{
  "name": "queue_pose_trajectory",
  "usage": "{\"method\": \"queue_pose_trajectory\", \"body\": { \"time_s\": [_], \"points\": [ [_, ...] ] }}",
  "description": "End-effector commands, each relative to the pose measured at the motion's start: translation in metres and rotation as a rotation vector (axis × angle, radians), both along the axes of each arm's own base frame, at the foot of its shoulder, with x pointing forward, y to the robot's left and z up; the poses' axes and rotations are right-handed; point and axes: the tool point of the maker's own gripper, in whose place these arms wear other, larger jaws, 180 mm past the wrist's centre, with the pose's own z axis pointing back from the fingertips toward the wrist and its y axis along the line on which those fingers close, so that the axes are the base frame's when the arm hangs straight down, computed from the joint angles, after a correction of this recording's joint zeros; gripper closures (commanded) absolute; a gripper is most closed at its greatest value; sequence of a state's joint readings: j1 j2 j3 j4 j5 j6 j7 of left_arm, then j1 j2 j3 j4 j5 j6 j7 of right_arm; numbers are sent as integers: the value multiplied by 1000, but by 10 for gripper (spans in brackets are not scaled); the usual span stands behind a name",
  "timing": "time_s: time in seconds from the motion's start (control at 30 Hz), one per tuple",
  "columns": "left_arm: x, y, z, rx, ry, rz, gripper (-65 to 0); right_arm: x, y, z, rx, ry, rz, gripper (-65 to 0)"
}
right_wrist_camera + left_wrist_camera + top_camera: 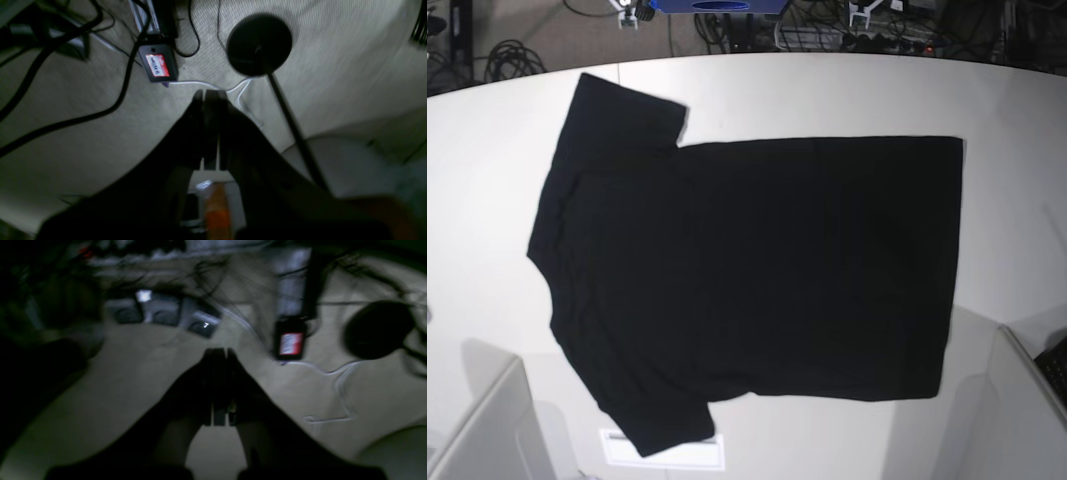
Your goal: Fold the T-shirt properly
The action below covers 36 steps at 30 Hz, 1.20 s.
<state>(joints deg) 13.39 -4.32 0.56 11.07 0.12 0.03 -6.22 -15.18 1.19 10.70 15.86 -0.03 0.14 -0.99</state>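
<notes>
- While the T-shirt [757, 270] lies flat and spread out on the white bench [1027, 130], plain black side up, no fold has been made yet. Its sleeves are on the left, one far and one near, and its hem is on the right.
- Both arms are up and away from the cloth. Their cameras look down at the floor, not at the shirt.
- The left pincer [220, 355] has its two tips pressed together with nothing between them. The right pincer [210, 96] looks the same: tips together, holding nothing.
- If a closed pincer comes down like that, it could just poke the cloth and bunch it up. It needs to open first.
- Black cloth hides its own edges and wrinkles, so a pincer may miss the edge or grab two layers.
- The near sleeve [662, 425] sits close to the bench edge. A pull that way could drag the shirt off.
- If one arm lifts before the other, I think the fold would come out crooked.
</notes>
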Motion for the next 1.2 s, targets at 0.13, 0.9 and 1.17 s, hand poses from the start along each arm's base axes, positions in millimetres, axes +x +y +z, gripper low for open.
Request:
{"method": "queue_pose_trajectory", "body": {
  "time_s": [0.13,0.9,1.17],
  "points": [
    [-23,31,19,45,-43,-30,0,-16,-20,22,46,11,-75,0],
    [91,68,282,-34,-759,103,0,181,-118,252,-288,-566,-57,0],
    [117,78,314,-13,-865,86,0,239,-122,273,-154,-748,-219,0]
  ]
}}
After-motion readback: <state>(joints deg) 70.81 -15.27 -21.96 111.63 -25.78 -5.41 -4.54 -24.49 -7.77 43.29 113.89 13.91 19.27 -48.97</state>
